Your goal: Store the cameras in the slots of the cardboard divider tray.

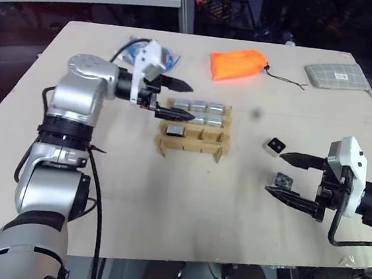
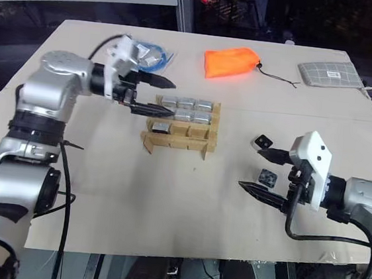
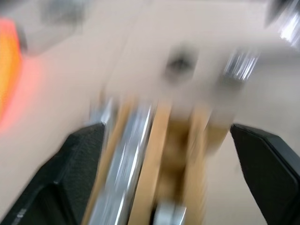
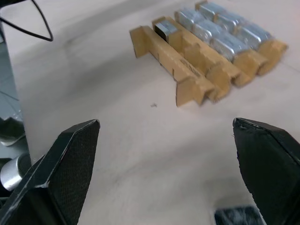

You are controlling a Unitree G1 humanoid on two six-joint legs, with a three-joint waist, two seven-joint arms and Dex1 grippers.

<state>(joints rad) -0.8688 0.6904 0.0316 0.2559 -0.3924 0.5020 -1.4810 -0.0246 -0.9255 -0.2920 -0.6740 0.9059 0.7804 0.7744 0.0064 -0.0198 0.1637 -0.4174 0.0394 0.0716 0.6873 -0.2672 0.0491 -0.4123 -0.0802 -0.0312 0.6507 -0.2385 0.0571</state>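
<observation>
brown cardboard strips lock together to make the cardboard divider tray [image 1: 194,137] in the middle of our pale desk [image 1: 164,217]. seven shiny silver cameras [image 1: 198,112] sit in its slots, so they stay snug; two front slots look empty. our left claw [image 1: 175,99] hangs wide just over the tray's left side, holding nothing. two more small boxy cameras, one with a white face [image 1: 276,145] and one dark [image 1: 283,182], lie on the desk to the right of the tray. our right claw [image 1: 287,177] is wide too, one finger on each side of the dark one, ready to pinch it, we think.
</observation>
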